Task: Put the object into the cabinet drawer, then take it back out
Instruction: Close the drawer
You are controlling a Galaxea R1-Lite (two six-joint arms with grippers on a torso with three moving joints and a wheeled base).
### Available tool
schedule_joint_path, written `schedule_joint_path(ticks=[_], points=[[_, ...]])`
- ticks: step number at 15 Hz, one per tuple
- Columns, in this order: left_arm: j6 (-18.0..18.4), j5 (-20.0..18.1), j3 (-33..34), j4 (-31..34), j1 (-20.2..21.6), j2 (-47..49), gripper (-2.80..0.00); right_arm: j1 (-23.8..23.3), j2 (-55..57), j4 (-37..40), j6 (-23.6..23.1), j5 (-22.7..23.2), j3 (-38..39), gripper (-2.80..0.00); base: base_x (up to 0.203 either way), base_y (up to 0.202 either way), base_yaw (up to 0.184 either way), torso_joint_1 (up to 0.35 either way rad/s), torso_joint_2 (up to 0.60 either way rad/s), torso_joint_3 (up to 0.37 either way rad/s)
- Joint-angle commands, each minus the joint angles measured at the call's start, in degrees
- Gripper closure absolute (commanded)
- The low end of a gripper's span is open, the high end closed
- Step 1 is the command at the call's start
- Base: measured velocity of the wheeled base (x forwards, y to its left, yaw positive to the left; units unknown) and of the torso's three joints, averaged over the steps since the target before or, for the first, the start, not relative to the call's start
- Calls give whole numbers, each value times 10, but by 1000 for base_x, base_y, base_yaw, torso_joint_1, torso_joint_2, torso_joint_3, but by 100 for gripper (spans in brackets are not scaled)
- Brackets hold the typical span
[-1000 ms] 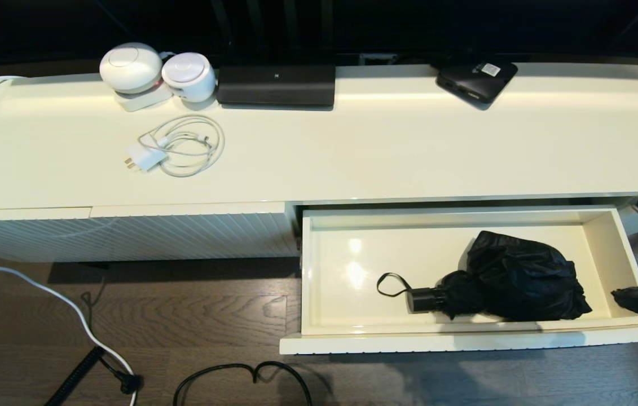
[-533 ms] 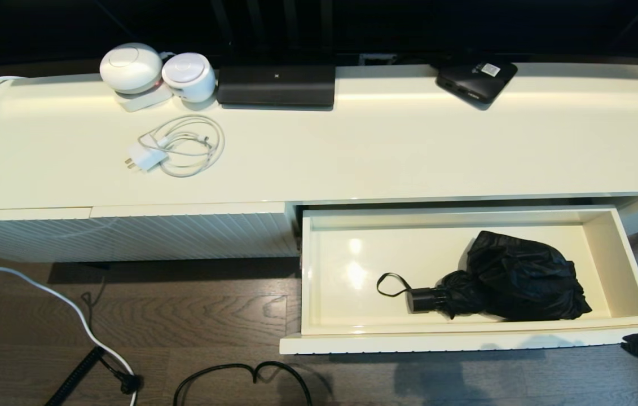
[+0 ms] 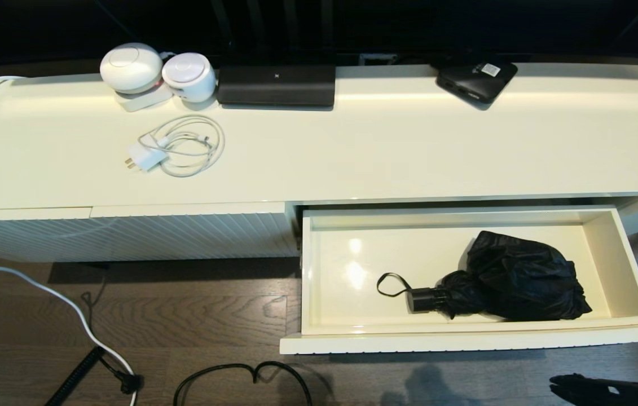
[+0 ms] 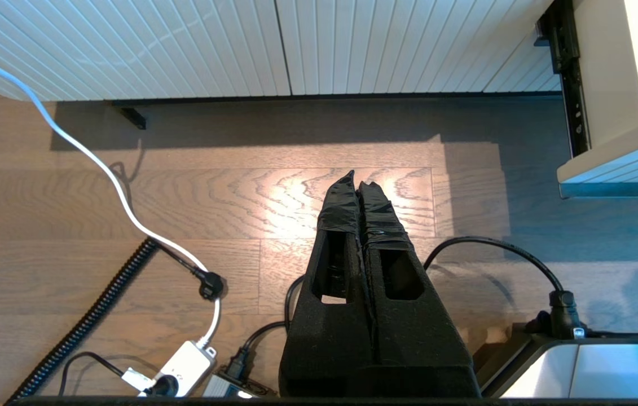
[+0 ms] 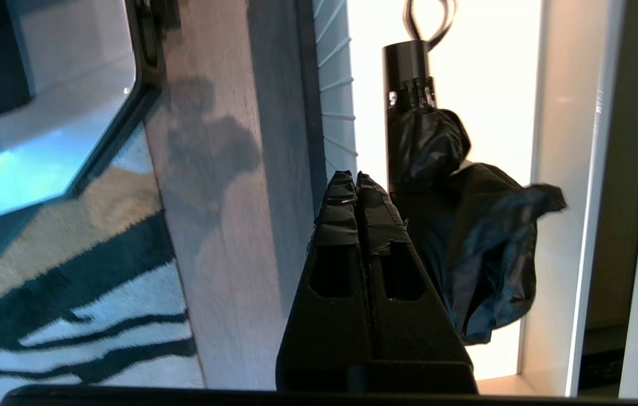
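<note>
The black folding umbrella [image 3: 516, 279] lies in the right half of the open cream drawer [image 3: 347, 265], its short handle [image 3: 423, 300] and wrist loop [image 3: 391, 285] pointing left. Nothing holds it. My right gripper [image 3: 554, 383] is shut and empty, low over the floor in front of the drawer's ribbed front [image 3: 465, 341], at the right end. In the right wrist view the shut gripper [image 5: 356, 176] sits just outside the drawer front [image 5: 335, 84], with the umbrella [image 5: 465, 225] beyond it. My left gripper [image 4: 359, 179] hangs shut over the wooden floor, left of the drawer's corner [image 4: 617, 163].
On the cabinet top lie a white charger with coiled cable [image 3: 175, 146], two white round devices [image 3: 130, 67], a long black box [image 3: 276, 84] and a flat black box with a sticker [image 3: 476, 79]. Cables [image 3: 240, 372] trail on the floor. A striped rug [image 5: 70, 293] lies by the right arm.
My right gripper has drawn back from the drawer's right end, down and toward me, to the floor in front of the drawer. The umbrella has not moved.
</note>
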Motion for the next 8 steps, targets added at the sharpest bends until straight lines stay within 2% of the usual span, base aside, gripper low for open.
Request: schedule_joint_path(ticks=[1, 8], points=[[-1, 0, 0, 0, 0, -2, 0, -3, 38, -5, -24, -2, 16, 0, 0, 0, 0, 0, 0, 0], [-1, 0, 0, 0, 0, -2, 0, -24, 117, 1, -36, -16, 28, 0, 0, 0, 0, 0, 0, 0]])
